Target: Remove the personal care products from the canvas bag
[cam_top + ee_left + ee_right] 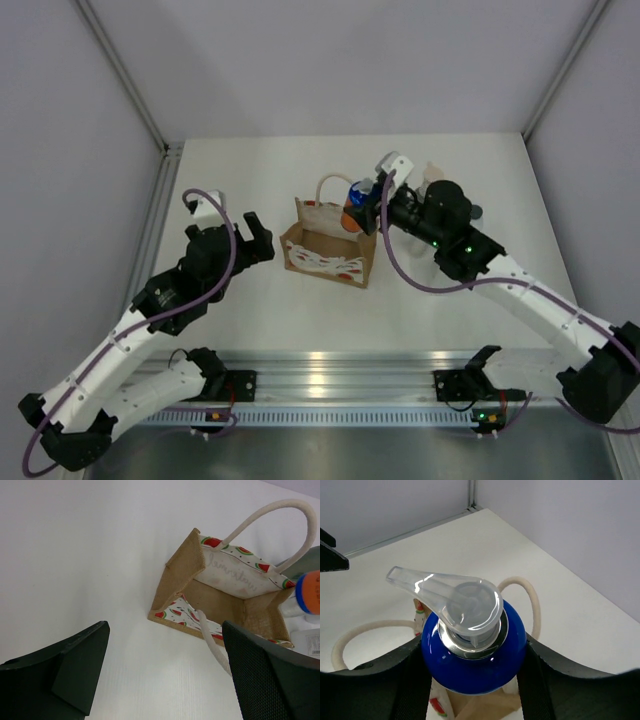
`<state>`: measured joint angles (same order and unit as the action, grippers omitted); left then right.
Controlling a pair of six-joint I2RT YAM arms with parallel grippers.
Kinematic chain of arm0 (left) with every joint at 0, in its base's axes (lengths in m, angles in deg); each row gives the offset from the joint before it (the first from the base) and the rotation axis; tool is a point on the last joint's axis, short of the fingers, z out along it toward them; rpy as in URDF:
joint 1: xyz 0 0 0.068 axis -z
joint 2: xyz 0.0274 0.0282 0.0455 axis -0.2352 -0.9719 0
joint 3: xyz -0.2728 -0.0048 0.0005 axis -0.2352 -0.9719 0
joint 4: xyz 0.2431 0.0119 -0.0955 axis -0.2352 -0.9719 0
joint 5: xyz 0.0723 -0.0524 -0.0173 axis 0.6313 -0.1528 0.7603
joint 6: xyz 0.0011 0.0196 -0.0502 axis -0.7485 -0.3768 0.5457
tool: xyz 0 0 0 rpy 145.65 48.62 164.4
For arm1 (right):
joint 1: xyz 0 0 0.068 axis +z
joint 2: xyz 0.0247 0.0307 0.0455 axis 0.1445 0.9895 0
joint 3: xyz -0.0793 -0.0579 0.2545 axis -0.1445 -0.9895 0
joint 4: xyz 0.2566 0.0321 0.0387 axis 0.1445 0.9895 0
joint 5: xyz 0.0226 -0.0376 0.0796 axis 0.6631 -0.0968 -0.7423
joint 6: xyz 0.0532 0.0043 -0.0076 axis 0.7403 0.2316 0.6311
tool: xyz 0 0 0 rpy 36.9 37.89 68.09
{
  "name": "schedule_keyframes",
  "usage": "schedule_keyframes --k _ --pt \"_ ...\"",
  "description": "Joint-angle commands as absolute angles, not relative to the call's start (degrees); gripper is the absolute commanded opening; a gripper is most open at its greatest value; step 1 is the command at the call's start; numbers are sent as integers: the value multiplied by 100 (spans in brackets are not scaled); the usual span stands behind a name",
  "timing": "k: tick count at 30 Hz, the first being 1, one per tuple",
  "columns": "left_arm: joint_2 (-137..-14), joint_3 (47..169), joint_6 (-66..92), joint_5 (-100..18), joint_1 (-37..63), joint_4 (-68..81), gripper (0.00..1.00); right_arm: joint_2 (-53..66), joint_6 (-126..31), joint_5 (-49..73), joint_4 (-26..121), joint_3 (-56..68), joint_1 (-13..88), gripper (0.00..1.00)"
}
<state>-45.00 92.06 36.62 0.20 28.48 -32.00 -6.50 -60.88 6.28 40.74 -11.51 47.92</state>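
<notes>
The canvas bag [328, 251] stands mid-table with its mouth open; it also shows in the left wrist view [225, 592], and the part of its inside that shows holds no bottle. My right gripper [362, 208] is shut on the orange bottle's blue top [475, 657], under its clear pump [445, 597], and holds it just above the bag's far right rim. The same orange bottle [309, 592] shows at the right edge of the left wrist view. My left gripper [256, 238] is open and empty, a little left of the bag; its fingers [75, 660] are wide apart.
Other small bottles stand behind my right arm at the back right [433, 176], mostly hidden. A white bottle [307, 637] is to the right of the bag. The bag's cream handles [527, 597] loop beside the held bottle. Walls close the table at left, back and right.
</notes>
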Motion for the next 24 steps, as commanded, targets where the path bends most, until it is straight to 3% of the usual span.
schedule_keyframes --k 1,11,24 --pt "-4490 9293 3322 21 2841 -3284 98 -1481 -5954 1295 4426 -893 4830 0" --pt "-4411 9776 2926 -304 2841 -3926 98 -2853 -5638 1911 4683 -2184 4830 0" --pt "-4340 9576 2354 -340 2841 -4225 98 -3478 -5498 1666 3955 -3977 4830 0"
